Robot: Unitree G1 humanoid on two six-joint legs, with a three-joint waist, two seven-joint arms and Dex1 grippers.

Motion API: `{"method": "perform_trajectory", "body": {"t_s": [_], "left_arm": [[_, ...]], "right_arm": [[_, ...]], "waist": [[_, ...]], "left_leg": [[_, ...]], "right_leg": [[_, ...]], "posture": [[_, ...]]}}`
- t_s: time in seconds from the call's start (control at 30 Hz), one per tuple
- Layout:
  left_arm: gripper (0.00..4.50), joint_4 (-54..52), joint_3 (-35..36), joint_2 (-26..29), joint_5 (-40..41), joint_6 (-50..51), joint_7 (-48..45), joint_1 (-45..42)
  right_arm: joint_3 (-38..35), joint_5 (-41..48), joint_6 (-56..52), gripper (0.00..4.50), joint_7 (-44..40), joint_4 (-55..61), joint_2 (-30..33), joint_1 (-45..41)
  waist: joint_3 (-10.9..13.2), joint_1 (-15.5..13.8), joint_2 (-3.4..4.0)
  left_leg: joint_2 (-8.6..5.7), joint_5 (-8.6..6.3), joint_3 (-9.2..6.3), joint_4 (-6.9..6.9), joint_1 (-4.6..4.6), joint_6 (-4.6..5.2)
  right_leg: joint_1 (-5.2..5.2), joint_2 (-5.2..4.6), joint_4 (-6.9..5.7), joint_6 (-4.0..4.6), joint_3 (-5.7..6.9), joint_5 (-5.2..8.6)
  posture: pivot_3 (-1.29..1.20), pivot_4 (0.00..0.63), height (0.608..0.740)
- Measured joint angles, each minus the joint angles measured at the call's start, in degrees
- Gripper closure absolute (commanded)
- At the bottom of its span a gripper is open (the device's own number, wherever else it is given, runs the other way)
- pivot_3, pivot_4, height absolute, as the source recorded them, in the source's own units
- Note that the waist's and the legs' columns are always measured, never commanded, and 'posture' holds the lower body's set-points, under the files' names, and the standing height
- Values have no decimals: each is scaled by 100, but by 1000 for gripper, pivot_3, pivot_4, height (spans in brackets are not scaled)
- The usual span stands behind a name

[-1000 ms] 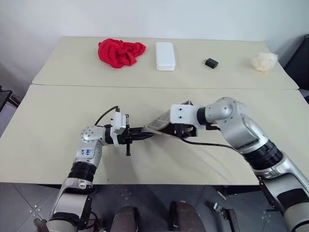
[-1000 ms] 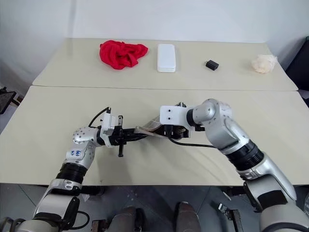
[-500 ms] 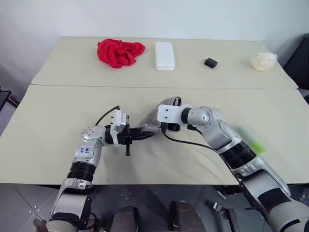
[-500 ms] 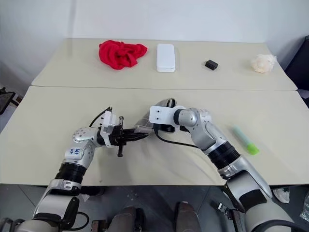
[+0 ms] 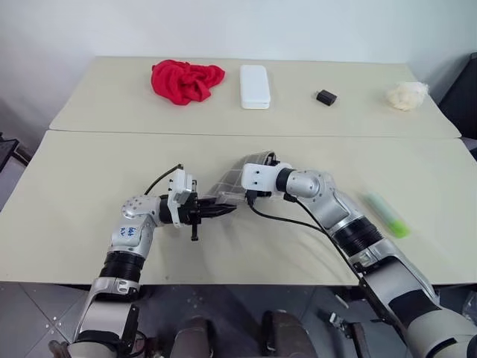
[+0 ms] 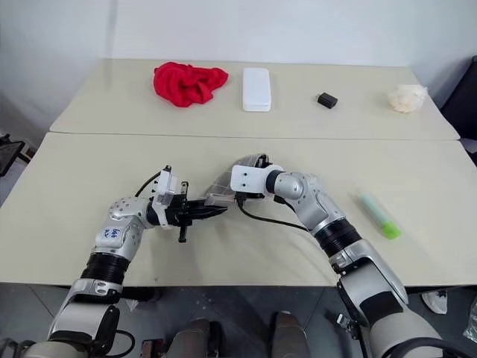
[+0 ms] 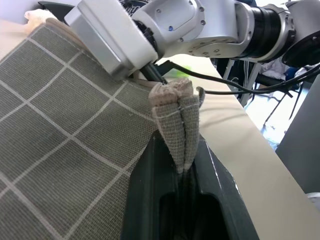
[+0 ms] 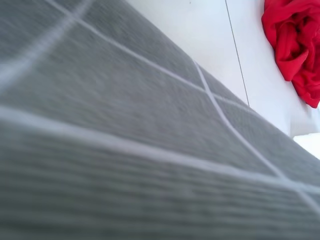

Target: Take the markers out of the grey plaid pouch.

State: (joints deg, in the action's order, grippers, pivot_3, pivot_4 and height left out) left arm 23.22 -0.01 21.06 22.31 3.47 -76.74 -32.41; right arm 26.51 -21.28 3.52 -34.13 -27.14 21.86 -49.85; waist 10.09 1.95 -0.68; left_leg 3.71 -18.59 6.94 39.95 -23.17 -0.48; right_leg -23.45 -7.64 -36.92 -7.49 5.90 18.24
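Now left gripper [image 5: 223, 211] fingers pinch grey plaid pouch [image 5: 231, 185] edge, mid frame over bench [image 5: 74, 186]. Right gripper at pouch, fingers hidden. Green marker [image 5: 386, 215] lies at right.

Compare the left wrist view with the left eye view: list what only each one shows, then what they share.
Left wrist view alone: the close-up of the left gripper with its black fingers shut on a bunched fold of the grey plaid pouch.

Left eye view alone: the red cloth, white case and small black block on the far table.

Both: the pouch, the right arm at its far end, a pale fluffy lump on the far table, and the green marker lying on the near table.
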Motion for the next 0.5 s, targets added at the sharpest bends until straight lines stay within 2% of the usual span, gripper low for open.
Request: {"method": "perform_trajectory", "body": {"t_s": [0.07, 0.13, 0.37, 0.5], "left_arm": [[4500, -4, -2, 10, 0, 25, -16, 5], [4500, -7, -10, 11, 0, 33, -28, 7], [4500, -42, -24, 13, 0, 71, -35, 8], [4500, -103, 5, 15, 79, 83, -49, 3]], "right_arm": [[-11, -9, 75, 2633, 4, -94, 0, -1], [-24, -15, 159, 2883, 6, -150, 0, -1], [-62, -22, 360, 2885, -13, -206, 39, -1], [-241, 178, 507, 2885, -337, 230, 288, 123]], "waist": [[0, 0, 0], [0, 0, 0], [0, -1, 0], [1, -31, 0]], "left_leg": [[0, 0, 0, 0, 0, 0], [0, 0, 0, -1, 0, 0], [0, 0, 0, -1, 0, 0], [0, 0, -1, 0, -3, 0]], "right_leg": [[0, 0, 0, 0, 0, 0], [-1, 0, 0, 0, 0, 0], [-1, 0, 0, 0, 0, 0], [-1, -1, 2, 0, 0, 0]], "posture": [[0, 150, 740], [0, 150, 740], [0, 150, 740], [0, 150, 740]]}}
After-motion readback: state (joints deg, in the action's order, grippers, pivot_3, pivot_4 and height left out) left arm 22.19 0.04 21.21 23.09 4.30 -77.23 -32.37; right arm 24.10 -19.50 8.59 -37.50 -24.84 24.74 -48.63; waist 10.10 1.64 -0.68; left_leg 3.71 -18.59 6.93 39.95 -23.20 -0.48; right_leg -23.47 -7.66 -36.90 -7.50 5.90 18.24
